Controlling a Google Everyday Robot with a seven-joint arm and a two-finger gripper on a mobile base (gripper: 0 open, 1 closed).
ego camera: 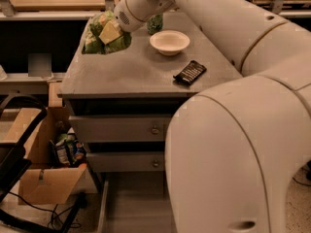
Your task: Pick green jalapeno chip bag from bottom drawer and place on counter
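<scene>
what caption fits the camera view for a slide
Gripper holds the green jalapeno chip bag at the counter's far-left corner
</scene>
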